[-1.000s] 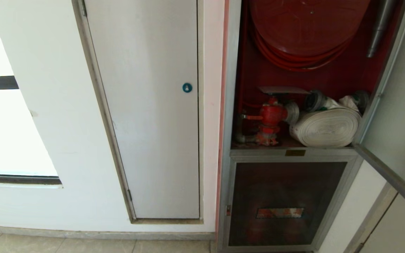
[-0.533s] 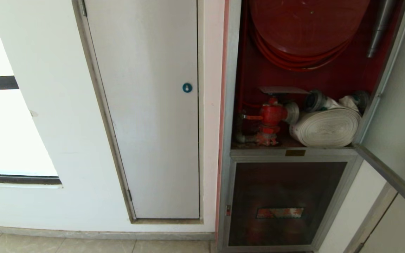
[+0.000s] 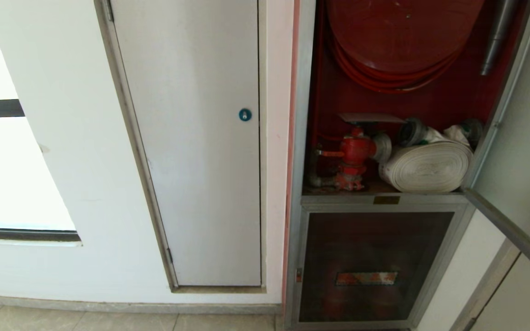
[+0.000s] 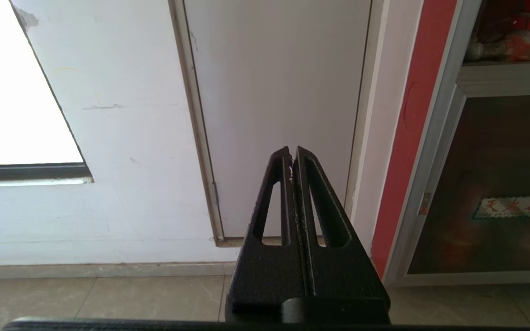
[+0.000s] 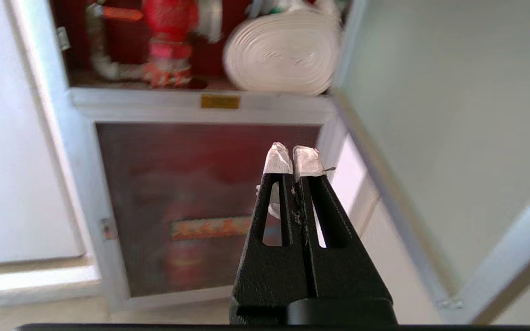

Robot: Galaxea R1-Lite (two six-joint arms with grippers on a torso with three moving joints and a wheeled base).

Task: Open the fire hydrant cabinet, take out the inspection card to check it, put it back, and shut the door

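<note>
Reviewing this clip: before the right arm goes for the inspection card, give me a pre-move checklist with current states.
1. Door swung open, cabinet interior exposed: ok.
2. Inspection card visible, lying flat on top of the red valve: ok.
3. Right gripper empty: ok.
4. Right gripper open enough to take the card: not ok, it is shut.
5. Right gripper level with the card: not ok, it faces the lower glass door below the shelf.
6. Left gripper out of the way, shut, facing the white door: ok.

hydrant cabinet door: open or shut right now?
Open. The door is swung out to the right, exposing the red valve and rolled hose.
</note>
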